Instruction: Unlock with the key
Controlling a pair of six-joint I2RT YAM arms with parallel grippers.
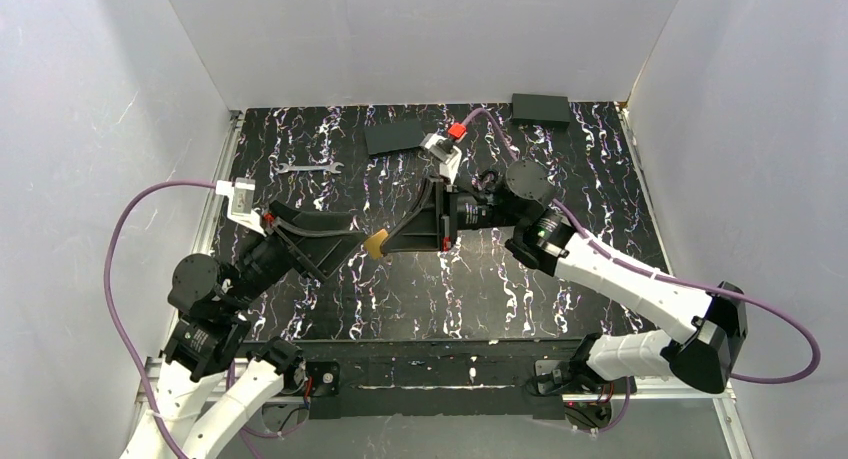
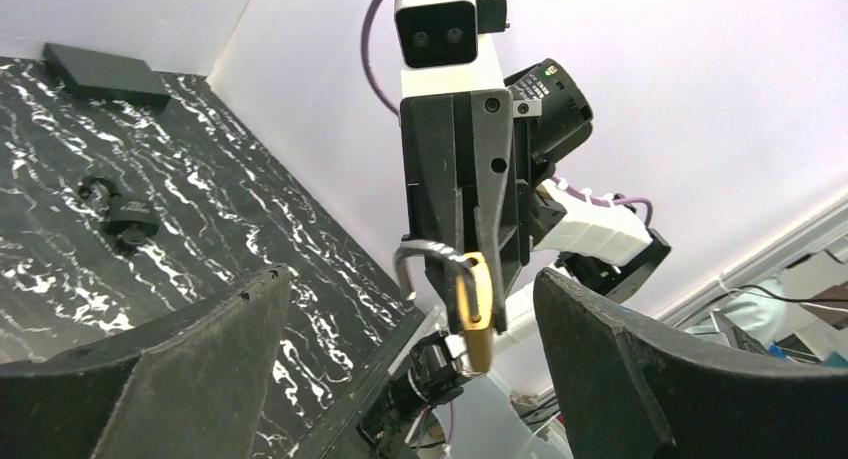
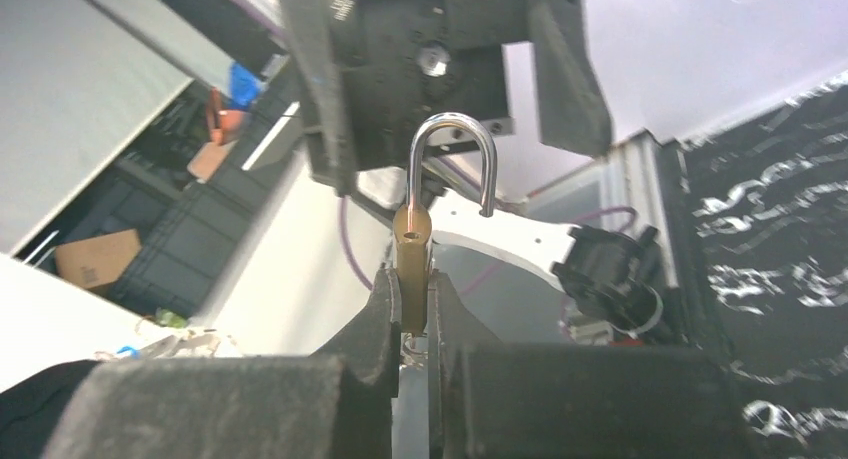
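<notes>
Right claw (image 3: 412, 287) is pinched tight on the body of a brass padlock (image 3: 412, 247) and holds it up above the desk (image 1: 480, 289). The steel shackle (image 3: 452, 139) stands out past the fingertips. One leg sits in the body and the other ends free in the air, so the lock is open. Left claw (image 2: 410, 279) is spread wide with nothing in it, a finger on either side of the padlock and touching neither body nor shackle.

I cannot pick out the key in any view. In the right wrist view a small silvery bit shows just under the padlock body between the fingers, too small and too hidden to identify. The keyhole end is covered by the fingers.

A black padlock (image 2: 130, 221) lies on the desk, well apart. A black box (image 1: 540, 110) sits at the far edge, and an open-ended wrench (image 1: 310, 167) lies far left.
</notes>
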